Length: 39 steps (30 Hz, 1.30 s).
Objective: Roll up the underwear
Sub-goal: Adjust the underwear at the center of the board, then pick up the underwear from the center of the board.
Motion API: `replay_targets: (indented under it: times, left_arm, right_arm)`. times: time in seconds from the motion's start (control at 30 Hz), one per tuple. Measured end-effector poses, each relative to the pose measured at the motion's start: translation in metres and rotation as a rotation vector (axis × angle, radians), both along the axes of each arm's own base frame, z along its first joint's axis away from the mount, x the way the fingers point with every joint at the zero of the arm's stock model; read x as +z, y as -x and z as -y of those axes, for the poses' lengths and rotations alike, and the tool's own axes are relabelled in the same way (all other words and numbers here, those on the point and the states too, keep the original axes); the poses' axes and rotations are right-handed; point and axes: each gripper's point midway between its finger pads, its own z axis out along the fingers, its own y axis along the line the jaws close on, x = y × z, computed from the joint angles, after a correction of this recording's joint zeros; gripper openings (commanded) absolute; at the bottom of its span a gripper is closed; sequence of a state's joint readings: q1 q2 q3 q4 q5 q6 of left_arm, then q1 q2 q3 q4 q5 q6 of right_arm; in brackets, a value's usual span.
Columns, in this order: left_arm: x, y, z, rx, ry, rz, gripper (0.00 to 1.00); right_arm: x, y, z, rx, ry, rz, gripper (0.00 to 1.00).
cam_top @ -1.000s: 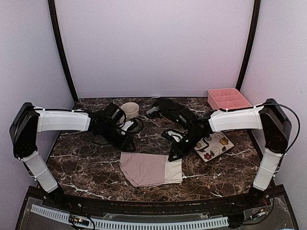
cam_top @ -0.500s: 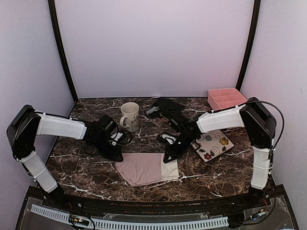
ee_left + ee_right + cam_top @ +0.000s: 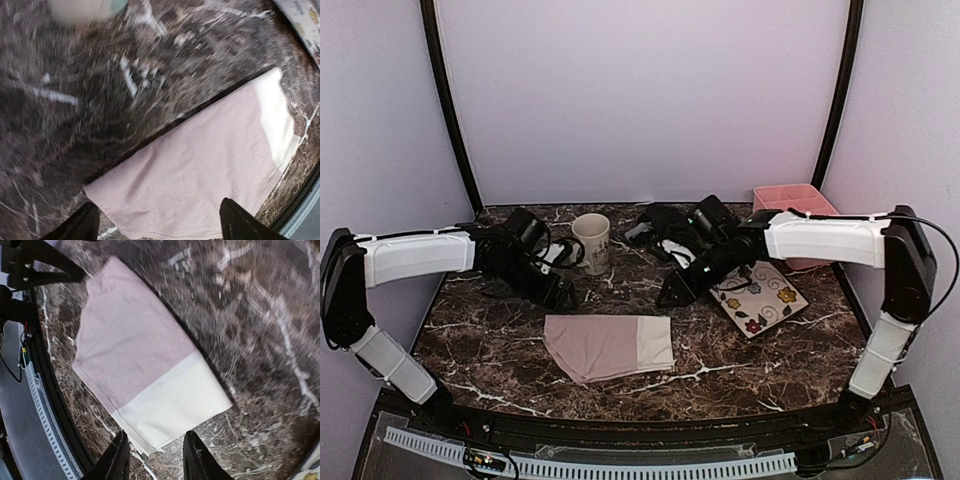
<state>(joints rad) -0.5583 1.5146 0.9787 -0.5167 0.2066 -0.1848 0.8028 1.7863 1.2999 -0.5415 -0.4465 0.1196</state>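
The pale pink and white underwear (image 3: 608,345) lies flat and folded on the marble table, pink part left, white part right. My left gripper (image 3: 565,297) hovers above and behind its far left corner, jaws wide open and empty; in the left wrist view the pink cloth (image 3: 200,170) lies below the gripper (image 3: 160,227). My right gripper (image 3: 670,297) hangs above and behind the far right corner, open and empty; in the right wrist view the white band (image 3: 175,405) lies under the gripper (image 3: 157,460). The black underwear (image 3: 665,225) is bunched at the back.
A cream mug (image 3: 591,242) stands at the back, just right of the left arm. A flowered square plate (image 3: 760,298) lies at the right under the right arm. A pink compartment tray (image 3: 798,208) sits in the back right corner.
Both grippers had hold of the pink underwear's far edge and dragged it leftward; now both have opened, let go and lifted back toward the far side. The garment lies flat.
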Motion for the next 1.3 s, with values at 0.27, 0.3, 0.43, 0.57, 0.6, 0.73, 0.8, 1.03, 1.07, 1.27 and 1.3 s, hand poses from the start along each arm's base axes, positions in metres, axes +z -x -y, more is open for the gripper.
replay_targets:
  times: [0.27,0.3,0.43,0.57,0.6,0.73,0.8,1.03,1.07,1.27,1.3]
  left_arm:
    - [0.121,-0.023,0.007,-0.022,0.145,0.348,0.99]
    - [0.142,-0.026,0.004,-0.001,0.172,0.433,0.99]
    - [0.198,-0.022,-0.019,0.078,0.237,0.683,0.99]
    - [0.215,-0.011,-0.023,0.028,0.24,0.769,0.99]
    - [0.208,-0.009,-0.018,-0.012,0.223,0.756,0.99]
    - [0.153,0.023,0.027,-0.269,0.125,0.668,0.99]
    - [0.109,0.058,0.047,-0.454,0.07,0.609,0.99]
    - [0.021,0.12,0.049,-0.804,-0.038,0.55,0.86]
    - [0.017,0.124,0.052,-0.84,-0.04,0.56,0.81]
    - [-0.006,0.135,0.061,-1.008,-0.048,0.611,0.55]
    - [-0.01,0.137,0.061,-1.031,-0.05,0.617,0.52]
  right_arm:
    - [0.116,-0.01,0.022,-0.069,-0.23,0.391,0.52]
    - [0.12,-0.011,0.026,-0.097,-0.251,0.411,0.55]
    - [0.11,-0.024,0.037,-0.261,-0.285,0.423,0.98]
    - [0.102,-0.036,0.036,-0.296,-0.309,0.417,1.0]
    - [0.103,-0.036,0.032,-0.278,-0.327,0.417,0.99]
    - [0.101,-0.026,0.021,-0.173,-0.368,0.432,0.94]
    - [0.091,-0.013,0.019,-0.103,-0.377,0.458,0.89]
    - [0.021,0.048,0.025,0.147,-0.258,0.496,0.69]
    - [0.014,0.055,0.025,0.178,-0.246,0.502,0.67]
    - [-0.013,0.077,0.017,0.333,-0.192,0.585,0.47]
    - [-0.019,0.081,0.015,0.365,-0.182,0.604,0.46]
